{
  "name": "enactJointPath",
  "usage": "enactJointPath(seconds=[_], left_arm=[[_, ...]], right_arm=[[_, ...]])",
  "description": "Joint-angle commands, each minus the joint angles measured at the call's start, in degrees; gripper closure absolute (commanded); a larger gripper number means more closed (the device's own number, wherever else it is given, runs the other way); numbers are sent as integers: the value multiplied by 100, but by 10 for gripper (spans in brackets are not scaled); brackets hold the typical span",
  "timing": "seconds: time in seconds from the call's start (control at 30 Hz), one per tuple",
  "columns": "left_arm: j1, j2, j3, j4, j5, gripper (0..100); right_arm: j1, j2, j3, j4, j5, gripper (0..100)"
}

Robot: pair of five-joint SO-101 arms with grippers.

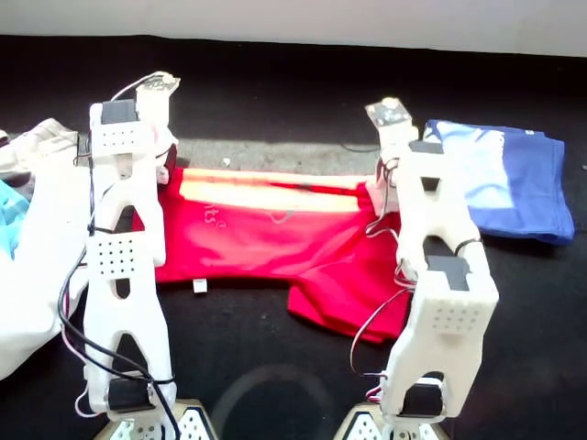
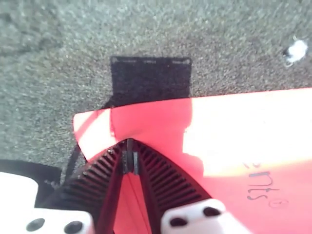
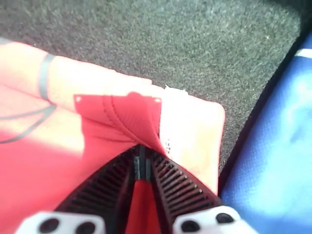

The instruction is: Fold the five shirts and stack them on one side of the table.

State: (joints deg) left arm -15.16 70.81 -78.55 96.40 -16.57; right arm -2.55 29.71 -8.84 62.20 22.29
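Red shirt (image 1: 266, 234): spread across the middle of the bench (image 1: 275, 73), long axis side to side from one arm to the other; loose sleeve lying toward the arm bases on the right.
Left tool (image 2: 129, 156): pressed together on the shirt's far left corner, cloth pinched between the ribbed pads.
Right tool (image 3: 142, 161): pinching the far right corner, hem bunched up at the tips.
Key relation: both pinch points on the far edge, the rest of the shirt lying nearer the arm bases; by judgement, a fold drawn toward the bases, across the short axis, each arm nearest its own corner.
Surface: dark, nappy bench cover; probably some drag on the cloth.
Room: folded blue shirt (image 1: 514, 183) just beside the right tool, parted from the red corner by a narrow strip of bench; white cloth (image 1: 37, 247) heaped on the left with a bit of cyan cloth (image 1: 9, 215) at the edge; bare dark bench in front of the bases.
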Motion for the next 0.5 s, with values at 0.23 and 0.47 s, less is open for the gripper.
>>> enactJointPath(seconds=[0.23,0.47], left_arm=[[-92,-998,-549,563,26,991],[-57,-3749,2800,536,18,992]], right_arm=[[-189,-66,-2202,2343,-53,992],[-462,-1033,-2862,3363,-475,992]])
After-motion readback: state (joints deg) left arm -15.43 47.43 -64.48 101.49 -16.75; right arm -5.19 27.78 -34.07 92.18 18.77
